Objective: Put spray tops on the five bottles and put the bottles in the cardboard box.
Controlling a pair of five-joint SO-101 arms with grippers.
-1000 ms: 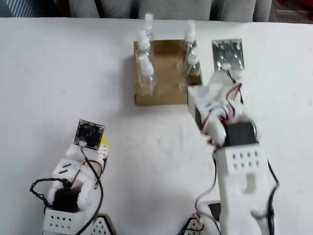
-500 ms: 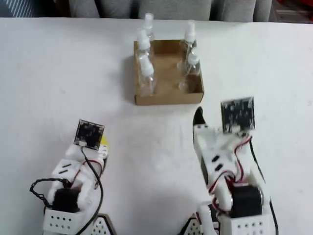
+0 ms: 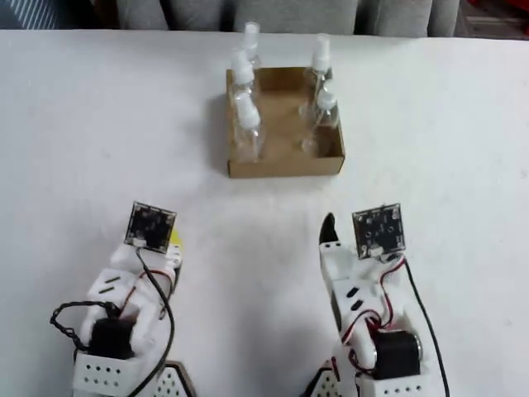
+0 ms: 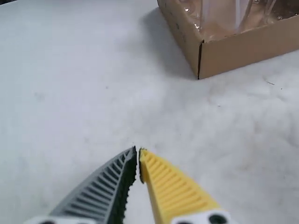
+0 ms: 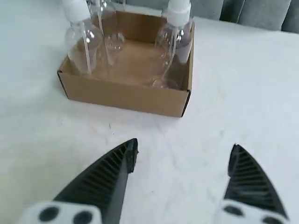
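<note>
Change logged: one second ago the right gripper (image 5: 184, 148) was stretched out over the 3 o'clock side of the box (image 3: 285, 169). Half a second ago it had been pulled clear of the near wall. Now it is drawn back further, to about 5 o'clock on the desk (image 3: 83, 124), well apart from the box. Its jaws are spread wide and nothing is held between them. The left gripper (image 4: 138, 156) has not been moved: it is parked at about 7 o'clock, jaws together bar a hairline gap, nothing held. The box sits at 12 o'clock and is unshifted across the three frames. Five bottles (image 3: 247, 128) are counted upright inside it, three along the 9 o'clock wall and two along the 3 o'clock wall. White spray tops (image 3: 327, 96) are fitted on all of them, so all five are accounted for in the box. Meaning for the task: the last bottle is judged to have been released and the pull-back is read as a wrap-up move. The task is judged done or as good as done, with nothing left to be fetched. One risk is noted: the bottles stand tall over the low walls and could be toppled by a knock. That is judged unlikely with both grippers this far off.
</note>
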